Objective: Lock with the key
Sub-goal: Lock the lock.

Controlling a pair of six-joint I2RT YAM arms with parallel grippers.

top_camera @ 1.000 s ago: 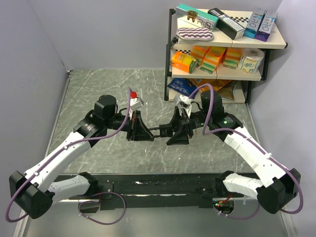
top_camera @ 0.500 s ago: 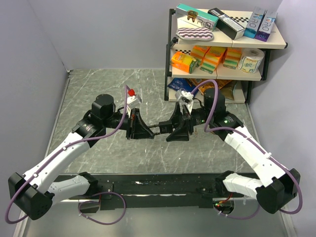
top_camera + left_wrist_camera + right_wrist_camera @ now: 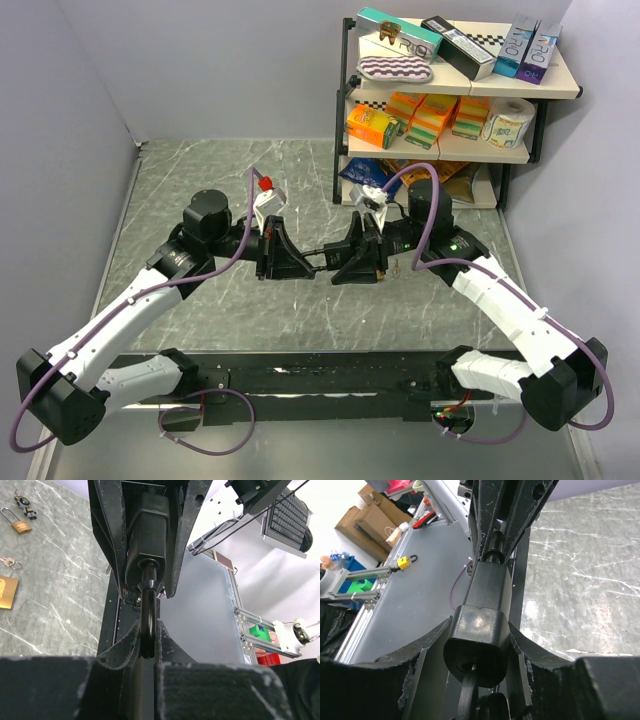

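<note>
A black padlock [image 3: 322, 259] hangs in the air between my two grippers, above the marble table [image 3: 200, 190]. My left gripper [image 3: 298, 262] is shut on its black shackle [image 3: 148, 615], which sits pinched between the pads in the left wrist view. My right gripper [image 3: 343, 264] is closing on the lock's body [image 3: 485, 595], with one finger on each side. A dark key [image 3: 470, 692] is in the keyhole at the near end of the body. The body also shows in the left wrist view [image 3: 150, 540].
A shelf unit [image 3: 450, 90] with boxes and packets stands at the back right. Small brass padlocks [image 3: 21, 526] and loose keys [image 3: 7, 561] lie on the table, seen in the left wrist view. Grey walls close in the left side and the back.
Both grippers have shifted slightly up and back with the padlock between them. The right gripper has closed partway.
</note>
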